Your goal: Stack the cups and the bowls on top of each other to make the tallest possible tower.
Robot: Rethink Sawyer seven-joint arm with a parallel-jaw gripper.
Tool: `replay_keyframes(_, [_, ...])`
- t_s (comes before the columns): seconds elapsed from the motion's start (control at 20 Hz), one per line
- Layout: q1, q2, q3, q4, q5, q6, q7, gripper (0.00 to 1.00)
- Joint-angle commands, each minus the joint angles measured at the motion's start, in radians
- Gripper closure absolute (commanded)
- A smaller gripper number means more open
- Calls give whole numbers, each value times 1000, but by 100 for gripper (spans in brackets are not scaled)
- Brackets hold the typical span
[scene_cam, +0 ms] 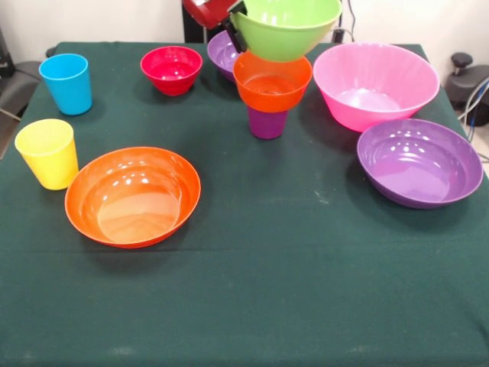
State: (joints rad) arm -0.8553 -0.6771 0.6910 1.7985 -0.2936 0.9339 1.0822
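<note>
The black tool (238, 30) comes down from the red arm (208, 11) at the far edge of the scene and is clenched on the left rim of the medium green glossy plastic bowl (289, 27), one finger showing dark against the outside of the rim. That bowl is tilted, its left side lower, and its underside sits just above or on the small orange plastic bowl (272, 81) (whether the two actually touch cannot be told from this angle). The small orange bowl rests upright on the purple tapered plastic cup (267, 122), which stands on the dark green cloth-covered worktop (275, 275) near its far middle; these three make up the tower. Behind it, partly hidden, is a purple plastic bowl (221, 53), and to its left a small red plastic bowl (171, 69). Further left stands the blue plastic cup (66, 83), with the yellow plastic cup (47, 153) nearer and just beside the wide orange plastic bowl (133, 196), their rims almost touching. To the right of the tower sits the largest pink plastic bowl (376, 84), and nearer on the right a second, wide purple plastic bowl (419, 162), close beside the pink one. All loose pieces stand mouth up.
</note>
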Motion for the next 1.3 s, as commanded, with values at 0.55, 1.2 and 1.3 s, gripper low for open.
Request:
replay_keyframes(0.55, [48, 85, -60, -88, -32, -27, 81, 100])
replay_keyframes(1.2, [50, 117, -57, -173, -54, 23, 33, 100])
replay_keyframes(1.3, [47, 117, -55, -175, -57, 20, 27, 100])
